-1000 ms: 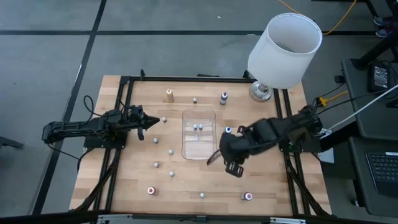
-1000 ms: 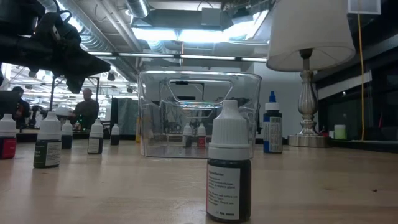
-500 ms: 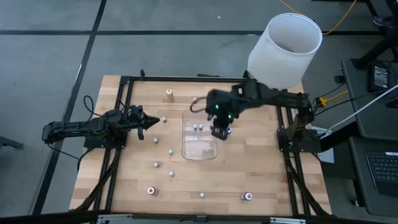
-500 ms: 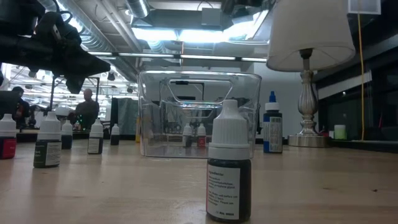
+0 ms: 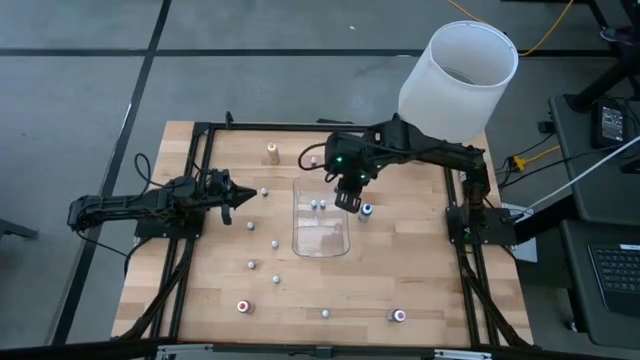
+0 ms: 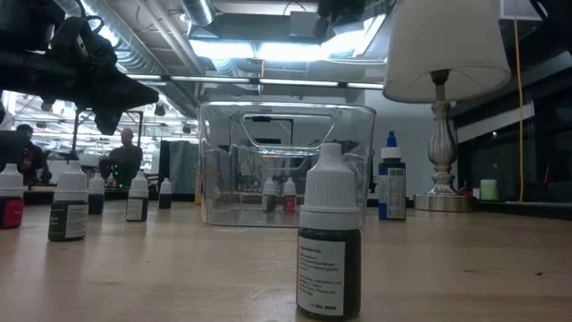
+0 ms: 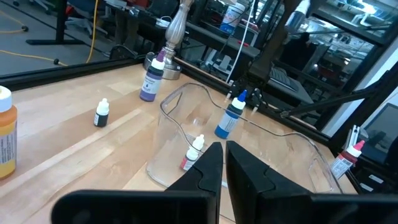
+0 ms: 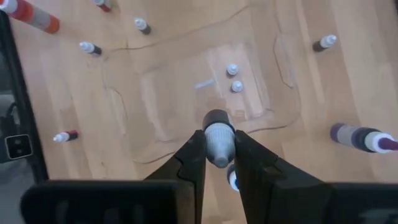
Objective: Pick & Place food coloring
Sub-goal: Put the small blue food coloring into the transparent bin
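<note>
Both wrist views show the right gripper [image 8: 218, 152] pinching a bottle [image 8: 217, 132] above the tray [image 8: 186, 93]; the high view hides it. Left gripper [image 5: 229, 201], fingers pressed together, waits near the table's [image 5: 420, 290] left edge, well apart.

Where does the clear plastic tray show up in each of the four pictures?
High view: clear tray at the table's middle.
Low view: centre, behind the nearest bottle.
Left wrist view: centre, just beyond the fingers.
Right wrist view: centre, seen from above.
Shared landmark: the two small bottles standing inside it.
</note>
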`<control>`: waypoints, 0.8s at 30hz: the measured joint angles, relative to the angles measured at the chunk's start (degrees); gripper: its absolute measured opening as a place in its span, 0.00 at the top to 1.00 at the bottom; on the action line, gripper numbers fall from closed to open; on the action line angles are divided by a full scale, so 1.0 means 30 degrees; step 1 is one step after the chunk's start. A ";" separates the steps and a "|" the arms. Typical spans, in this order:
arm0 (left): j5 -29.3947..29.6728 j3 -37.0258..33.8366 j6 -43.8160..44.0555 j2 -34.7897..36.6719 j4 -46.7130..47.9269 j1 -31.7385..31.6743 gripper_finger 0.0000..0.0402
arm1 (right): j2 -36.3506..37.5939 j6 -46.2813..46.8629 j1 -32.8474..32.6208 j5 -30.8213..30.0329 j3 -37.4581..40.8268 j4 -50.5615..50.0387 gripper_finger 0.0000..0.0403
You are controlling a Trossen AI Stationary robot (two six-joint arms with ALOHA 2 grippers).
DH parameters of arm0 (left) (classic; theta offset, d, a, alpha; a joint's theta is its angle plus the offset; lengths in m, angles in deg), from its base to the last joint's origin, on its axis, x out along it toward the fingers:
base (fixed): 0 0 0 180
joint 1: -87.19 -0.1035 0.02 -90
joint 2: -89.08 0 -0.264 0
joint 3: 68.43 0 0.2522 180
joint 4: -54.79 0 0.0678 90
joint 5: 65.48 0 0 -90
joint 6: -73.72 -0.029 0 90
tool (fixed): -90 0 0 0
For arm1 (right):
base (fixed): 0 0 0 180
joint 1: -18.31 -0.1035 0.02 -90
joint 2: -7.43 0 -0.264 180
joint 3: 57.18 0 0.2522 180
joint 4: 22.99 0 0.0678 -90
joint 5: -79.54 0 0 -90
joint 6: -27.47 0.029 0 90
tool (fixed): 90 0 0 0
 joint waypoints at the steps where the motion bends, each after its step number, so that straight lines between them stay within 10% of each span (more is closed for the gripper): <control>1: 0.0000 0.0003 0.0000 0.0003 0.0000 0.0000 0.96 | -0.0158 -0.0007 0.0000 -0.0210 0.0088 -0.0002 0.82; 24: -0.0073 0.0000 0.0291 0.0000 0.0007 0.0000 0.96 | -0.5337 -0.2251 0.0656 -0.0475 0.4408 0.3933 0.82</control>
